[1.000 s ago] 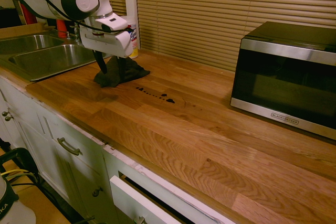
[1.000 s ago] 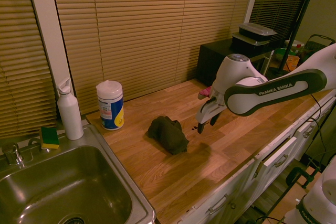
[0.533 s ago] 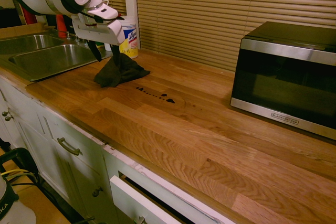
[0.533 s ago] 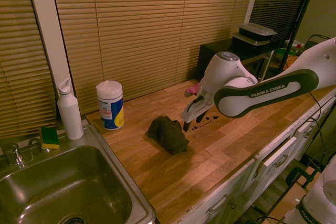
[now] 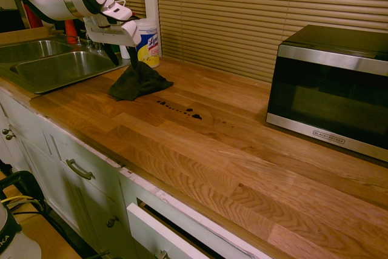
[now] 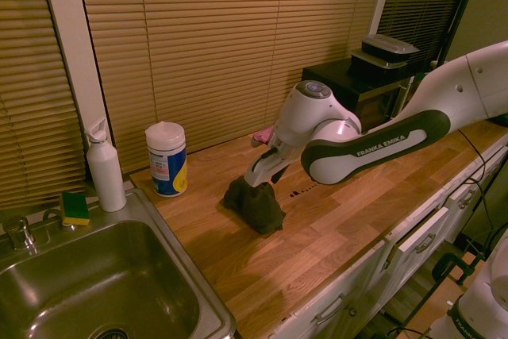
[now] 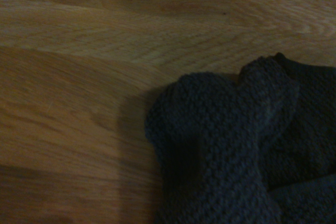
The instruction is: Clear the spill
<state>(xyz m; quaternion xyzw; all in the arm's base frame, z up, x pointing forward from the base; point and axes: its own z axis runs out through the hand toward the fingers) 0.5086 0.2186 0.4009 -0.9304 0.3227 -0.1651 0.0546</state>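
While the wide-open pincer (image 5: 121, 56) hovers above the crumpled dark knitted rag (image 5: 137, 82), grasping comes next (black droplet spill (image 5: 180, 111) at its four o'clock).

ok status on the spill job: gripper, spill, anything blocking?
Gripper open, empty, above the dark rag. Spill unwiped on the counter, beside the rag. Wipes canister behind the rag, not blocking.

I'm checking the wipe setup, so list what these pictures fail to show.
- Spill: in the second exterior view the arm covers part of it.
- Tool: its fingertips blend into the dark rag in both exterior views, so contact cannot be told.
- Wipes canister: cut off by the wrist picture's edge; label's fine print too small elsewhere.
- Microwave: cropped at the first exterior view's right edge.
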